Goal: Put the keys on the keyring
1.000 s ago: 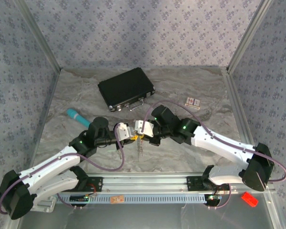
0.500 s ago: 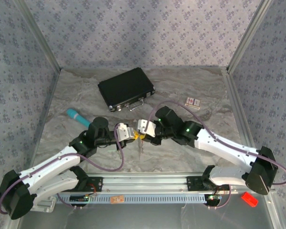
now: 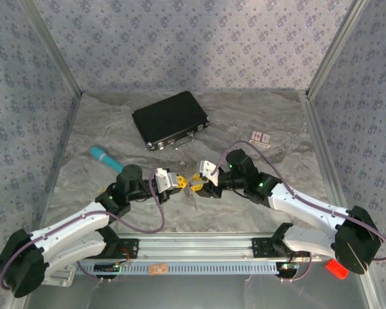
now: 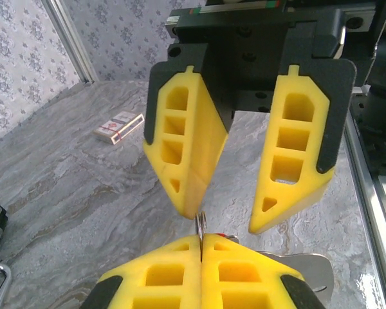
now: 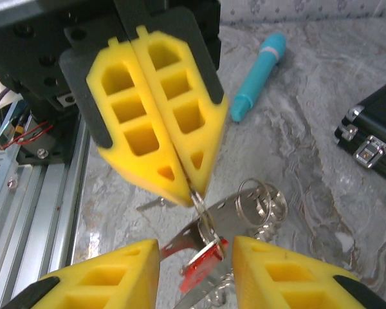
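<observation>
Logging progress: your left gripper (image 4: pixel 201 239) jaws pinched the keyring (image 4: pixel 201 224), right gripper (image 4: pixel 225 217) jaws stood open, keys (image 5: pixel 202 264) apparently threaded.

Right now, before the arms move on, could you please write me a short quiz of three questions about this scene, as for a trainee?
1. True or false: the right pincer is shut.
2. Which one grips the keys? A. the left pincer; B. the right pincer; C. neither.
3. Fill in: the colour of the pen-like stick is ___.
Key: 1 false, its fingers stand apart; 2 A; 3 teal.
</observation>
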`<state>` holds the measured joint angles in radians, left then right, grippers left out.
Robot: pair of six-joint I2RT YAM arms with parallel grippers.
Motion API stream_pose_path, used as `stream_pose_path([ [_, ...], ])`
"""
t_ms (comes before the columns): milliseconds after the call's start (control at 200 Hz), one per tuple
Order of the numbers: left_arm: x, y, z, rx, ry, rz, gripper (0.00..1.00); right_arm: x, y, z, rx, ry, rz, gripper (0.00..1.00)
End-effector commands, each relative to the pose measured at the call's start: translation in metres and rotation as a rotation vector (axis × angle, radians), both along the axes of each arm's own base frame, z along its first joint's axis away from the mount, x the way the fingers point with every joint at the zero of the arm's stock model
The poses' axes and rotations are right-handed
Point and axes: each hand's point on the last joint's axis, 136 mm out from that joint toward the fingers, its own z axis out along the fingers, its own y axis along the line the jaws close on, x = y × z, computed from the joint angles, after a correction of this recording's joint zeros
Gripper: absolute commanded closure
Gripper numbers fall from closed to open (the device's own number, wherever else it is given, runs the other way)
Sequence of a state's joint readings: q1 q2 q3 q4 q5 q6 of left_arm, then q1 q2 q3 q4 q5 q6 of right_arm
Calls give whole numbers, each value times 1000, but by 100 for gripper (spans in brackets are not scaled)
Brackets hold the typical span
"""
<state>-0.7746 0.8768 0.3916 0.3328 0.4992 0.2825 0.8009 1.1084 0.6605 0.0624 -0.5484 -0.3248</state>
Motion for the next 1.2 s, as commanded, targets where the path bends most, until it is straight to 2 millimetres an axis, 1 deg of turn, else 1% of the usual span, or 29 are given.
stream_pose_path([
  [0,-8,-3,23,-78,-46,-48,100,0,3,15,54,-23,11,65],
  [95,-10,-4,22,-78,-41,-57,100,1,3,13,46,-28,6,65],
  [160,-10,-4,22,-78,-40,-60,100,1,4,11,45,-23,18,67],
  [305,-11,-4,22,-73,-37,-62,100,0,8,15,64,-8,44,80],
  [500,-8,-3,22,-69,-35,-48,100,-1,9,18,55,-7,60,100],
  [550,-2,-2,20,-52,-21,-8,100,-2,9,19,36,-15,64,100],
  [595,6,0,16,-13,-2,37,84,-1,7,19,10,-26,57,100],
  [615,9,2,14,7,4,52,80,0,6,19,-7,-31,52,100],
  [725,9,4,7,84,20,55,75,2,1,16,-105,-56,42,100],
  [890,7,2,4,101,30,36,75,1,-2,9,-247,-80,65,100],
  [1039,3,-2,6,90,36,2,76,1,3,14,-287,-106,86,100],
  [1194,2,-3,6,88,36,-12,83,-2,11,15,-309,-122,114,100],
])
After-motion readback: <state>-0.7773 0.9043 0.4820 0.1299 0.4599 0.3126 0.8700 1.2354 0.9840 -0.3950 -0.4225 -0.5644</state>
